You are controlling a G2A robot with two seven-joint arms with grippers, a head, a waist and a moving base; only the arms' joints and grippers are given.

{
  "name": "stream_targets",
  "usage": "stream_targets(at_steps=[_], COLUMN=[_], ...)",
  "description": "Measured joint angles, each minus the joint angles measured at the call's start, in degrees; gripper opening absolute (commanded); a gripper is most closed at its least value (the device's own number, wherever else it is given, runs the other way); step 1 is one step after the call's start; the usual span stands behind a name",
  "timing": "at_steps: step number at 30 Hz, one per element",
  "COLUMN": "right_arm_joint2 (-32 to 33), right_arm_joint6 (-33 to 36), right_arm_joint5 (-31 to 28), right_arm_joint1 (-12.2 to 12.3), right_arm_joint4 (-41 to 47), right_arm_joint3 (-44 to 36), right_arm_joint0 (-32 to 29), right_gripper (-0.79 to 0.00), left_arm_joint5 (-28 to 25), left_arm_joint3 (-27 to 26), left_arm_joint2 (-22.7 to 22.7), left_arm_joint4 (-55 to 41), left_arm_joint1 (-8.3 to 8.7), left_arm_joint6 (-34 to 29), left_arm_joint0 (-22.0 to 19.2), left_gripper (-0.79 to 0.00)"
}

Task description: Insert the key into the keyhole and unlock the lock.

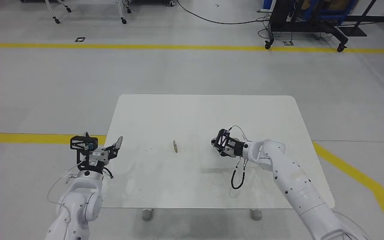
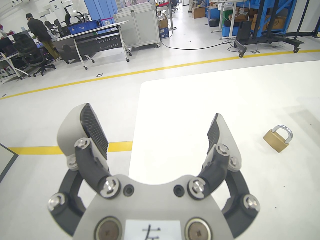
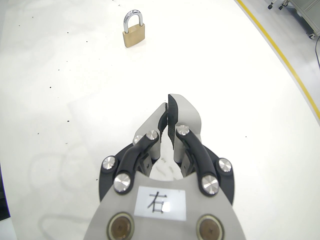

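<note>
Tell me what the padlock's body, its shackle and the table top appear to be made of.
The padlock body looks like brass: yellow-gold metal with a dull brushed sheen. The shackle is probably polished or chromed steel: silver with bright mirror-like highlights. The table top is smooth matte white, perhaps laminate or coated board; its core cannot be told.

The padlock (image 3: 133,34) is seen with a satin brass body and a glossy chromed shackle (image 3: 132,17). The table (image 3: 212,58) around the padlock is shown as smooth matt white, flecked with dark specks. On the left gripper (image 2: 151,119), ribbed black rubber-like pads (image 2: 95,128) are set in smooth pale grey shells (image 2: 67,131). Its links (image 2: 87,161) look like matt black plastic and its screws (image 2: 109,185) like polished metal. The same materials are shown on the right gripper (image 3: 168,103), where a white paper-like label (image 3: 160,202) is stuck on a satin metal plate (image 3: 192,208).
</note>
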Motion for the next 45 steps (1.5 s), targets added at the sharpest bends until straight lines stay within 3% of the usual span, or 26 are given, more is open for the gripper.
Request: stream_targets(at_steps=[8, 13, 16, 25, 31, 35, 42, 45], right_arm_joint2=[0.0, 0.0, 0.0, 0.0, 0.0, 0.0, 0.0, 0.0], right_arm_joint6=[0.0, 0.0, 0.0, 0.0, 0.0, 0.0, 0.0, 0.0], right_arm_joint5=[0.0, 0.0, 0.0, 0.0, 0.0, 0.0, 0.0, 0.0], right_arm_joint1=[0.0, 0.0, 0.0, 0.0, 0.0, 0.0, 0.0, 0.0], right_arm_joint4=[0.0, 0.0, 0.0, 0.0, 0.0, 0.0, 0.0, 0.0], right_arm_joint3=[0.0, 0.0, 0.0, 0.0, 0.0, 0.0, 0.0, 0.0], right_arm_joint0=[0.0, 0.0, 0.0, 0.0, 0.0, 0.0, 0.0, 0.0], right_gripper=[-0.785, -0.785, -0.785, -0.785, -0.785, -0.785, -0.785, -0.785], left_arm_joint5=[-0.3, -2.2, -4.1, -4.0, -5.3, -10.6, -18.0, -18.9], left_arm_joint3=[-0.9, -2.1, -0.3, -0.2, 1.8, 2.8, 11.9, 15.9], left_arm_joint2=[1.5, 9.4, 14.1, 14.1, 10.2, 15.2, 28.2, 33.2], left_arm_joint4=[4.2, 11.0, 11.9, 11.8, 7.3, 7.5, 8.7, 10.1], left_arm_joint1=[0.01, -0.60, -1.07, -1.08, -0.86, -1.33, -3.47, -4.59], left_arm_joint6=[0.4, -0.9, -5.3, -5.4, -3.8, -2.6, -5.7, -5.7], left_arm_joint0=[-0.9, -5.7, -9.7, -9.7, -8.1, -11.1, -23.3, -28.0], left_gripper=[0.000, 0.000, 0.000, 0.000, 0.000, 0.000, 0.000, 0.000])
